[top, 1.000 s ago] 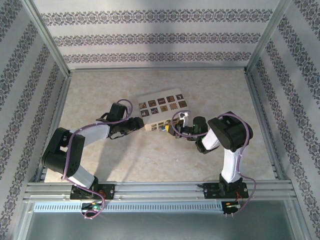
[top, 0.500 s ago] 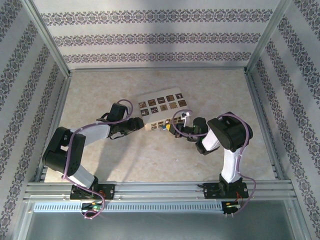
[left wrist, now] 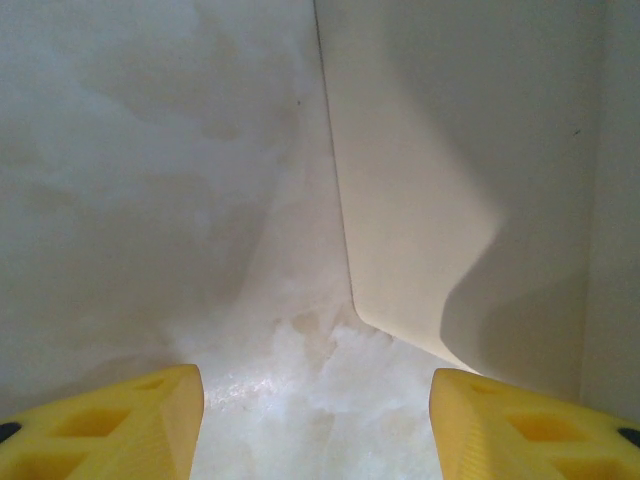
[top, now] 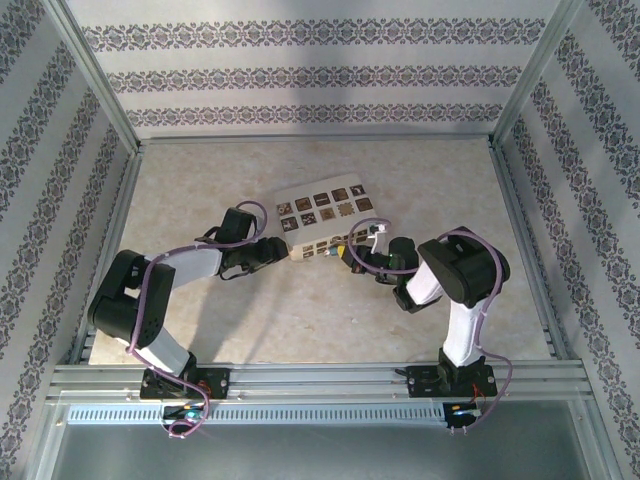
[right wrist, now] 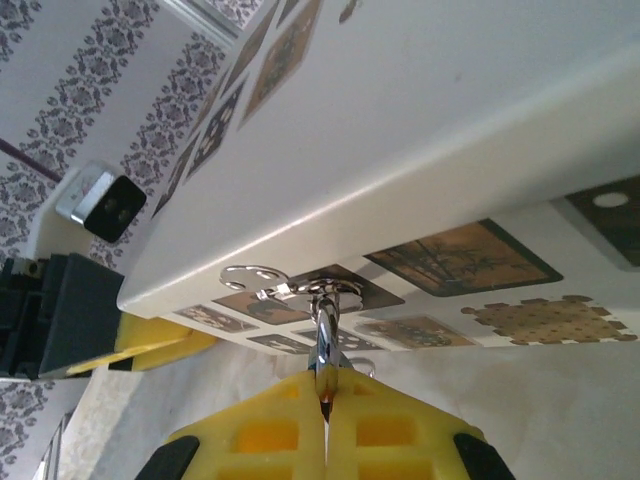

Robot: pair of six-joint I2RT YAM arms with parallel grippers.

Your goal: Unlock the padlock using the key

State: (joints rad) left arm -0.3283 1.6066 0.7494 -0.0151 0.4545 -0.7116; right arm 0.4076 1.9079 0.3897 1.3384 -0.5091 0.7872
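Observation:
The box, a cream block with rows of brown ornamental squares, lies in the middle of the table. My left gripper is at its left end. In the left wrist view that gripper stands open, and the box's plain cream end rises just ahead of the right finger. My right gripper is at the box's near face. It is shut on the key, a thin silver piece whose tip meets a brown square on the box. Small silver rings hang there. A small blue piece, most likely the key's head, shows beside my right gripper in the top view.
Patterned walls and metal frame posts enclose the beige marbled table. A metal rail runs along the near edge, where both arm bases are bolted. Open table surface lies in front of and behind the box.
The right wrist has turned a little and its arm has shifted slightly to the right, staying at the box's near face. The left arm and the box have barely moved.

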